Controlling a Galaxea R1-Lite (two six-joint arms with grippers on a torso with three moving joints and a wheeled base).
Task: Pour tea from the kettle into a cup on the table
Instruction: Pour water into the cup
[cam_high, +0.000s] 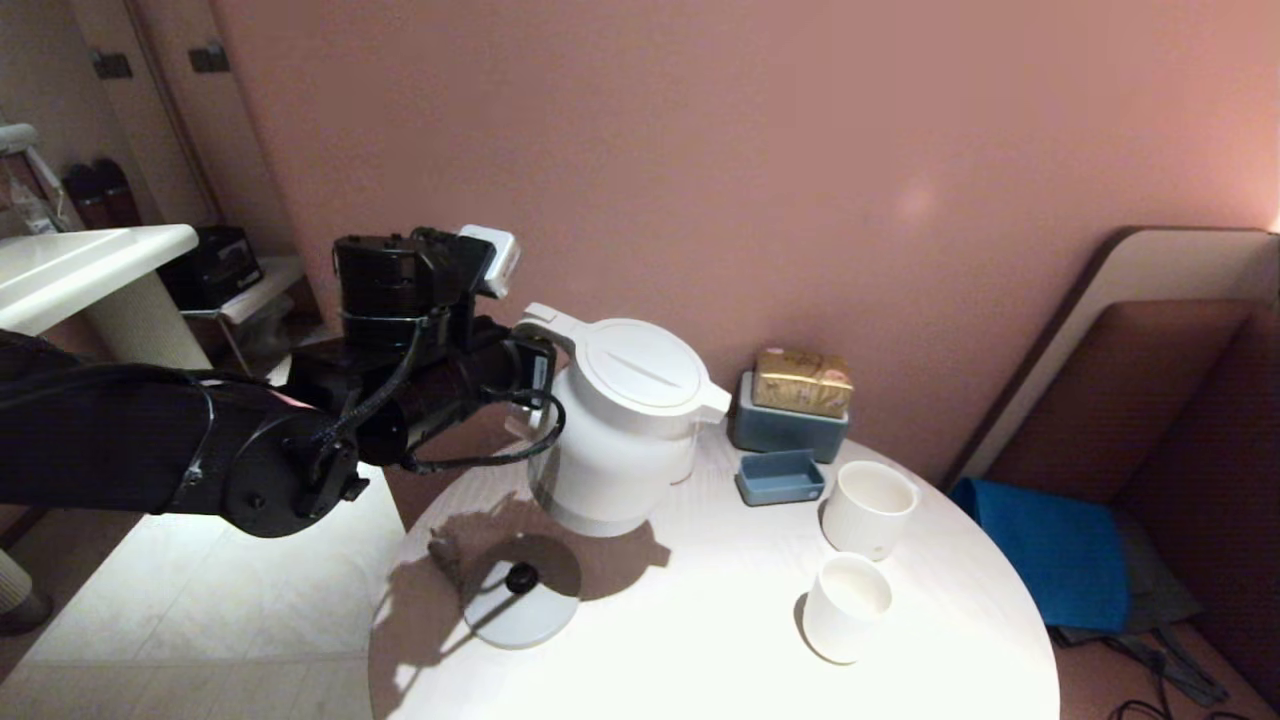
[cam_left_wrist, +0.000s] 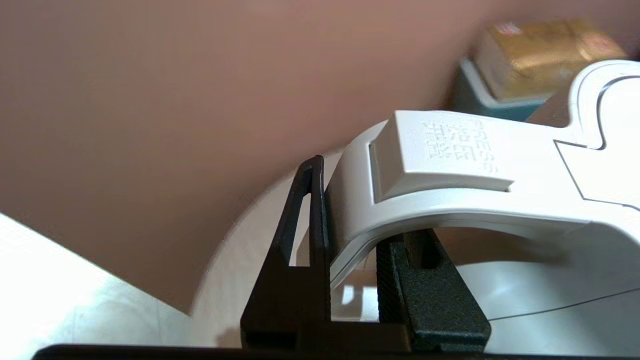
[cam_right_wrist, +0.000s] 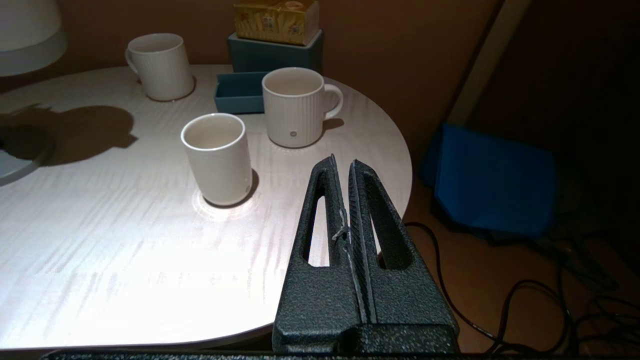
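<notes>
My left gripper (cam_high: 540, 375) (cam_left_wrist: 360, 210) is shut on the loop handle of the white kettle (cam_high: 625, 420) (cam_left_wrist: 450, 165). It holds the kettle upright, just above the round white table (cam_high: 700, 640) at the back left. The kettle's lid is closed and no tea shows. Its foot (cam_right_wrist: 25, 30) appears at the edge of the right wrist view. The small ribbed cup (cam_high: 845, 605) (cam_right_wrist: 217, 157) stands empty at the front right, well apart from the kettle's spout. My right gripper (cam_right_wrist: 342, 165) is shut and empty, parked off the table's near right edge.
The kettle's round base (cam_high: 522, 600) lies on the table below and in front of the kettle. A white mug (cam_high: 868, 508) (cam_right_wrist: 295, 107), a small blue tray (cam_high: 780, 477) and a blue box (cam_high: 790, 428) with a gold pack stand behind the cup. Another white cup (cam_right_wrist: 160, 65) sits behind the kettle.
</notes>
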